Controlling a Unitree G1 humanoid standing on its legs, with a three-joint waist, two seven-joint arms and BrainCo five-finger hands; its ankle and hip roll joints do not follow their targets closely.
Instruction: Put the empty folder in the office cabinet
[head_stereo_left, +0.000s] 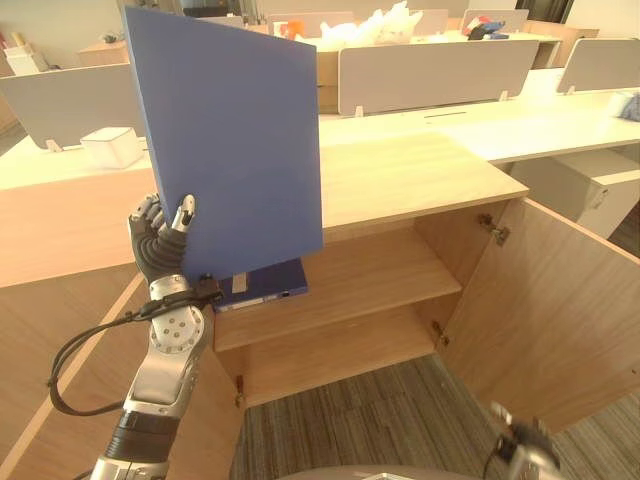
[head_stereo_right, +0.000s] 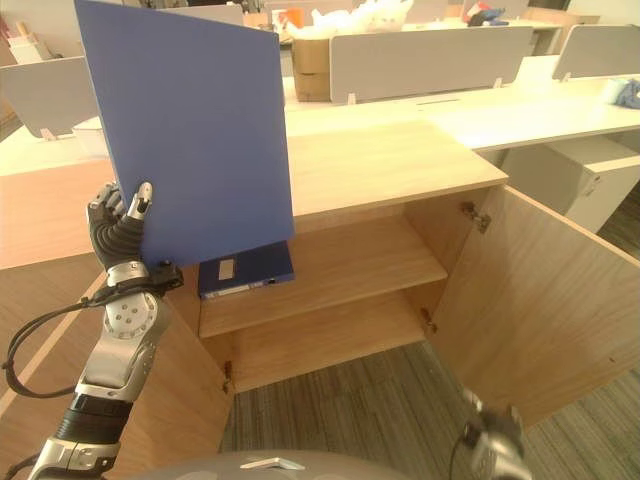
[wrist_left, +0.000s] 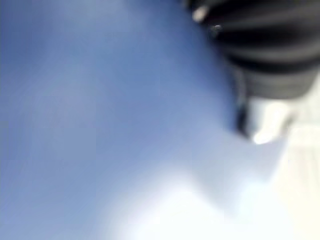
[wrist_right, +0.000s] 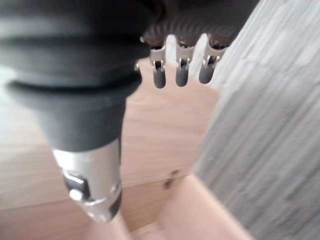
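The right hand (head_stereo_right: 492, 440) is seen lowest and nearest, at the bottom edge of the head views, over the grey carpet (head_stereo_left: 400, 420). In the rt wrist view its fingers (wrist_right: 181, 75) hang straight and relaxed; nothing is held. Just beyond and to the outer side of this hand, the open cabinet door (head_stereo_left: 550, 310) is swung out toward the robot.

The left hand (head_stereo_left: 160, 240) is raised on the opposite side, in front of the cabinet's left edge. The blue folder (head_stereo_left: 230, 140) is gripped at its lower left corner: the thumb (head_stereo_left: 184, 214) is laid on the near face and the fingers are curled behind the edge. The folder is held upright, slightly tilted, rising well above the hand and covering the left part of the cabinet opening. In the lt wrist view the blue face (wrist_left: 100, 100) is seen pressed close against the hand.

Directly behind and below the held folder's bottom edge, a second blue binder (head_stereo_right: 245, 272) is lying flat on the upper shelf (head_stereo_left: 370, 280) of the office cabinet (head_stereo_left: 400, 180). The lower shelf (head_stereo_left: 340, 355) is seen beneath it. Whether the held folder touches the cabinet cannot be told.

Beyond the cabinet top, white desks (head_stereo_left: 540, 130) w/ grey divider panels (head_stereo_left: 430, 72) are seen. Well past the left hand, a white box (head_stereo_left: 112, 146) is set on a desk.
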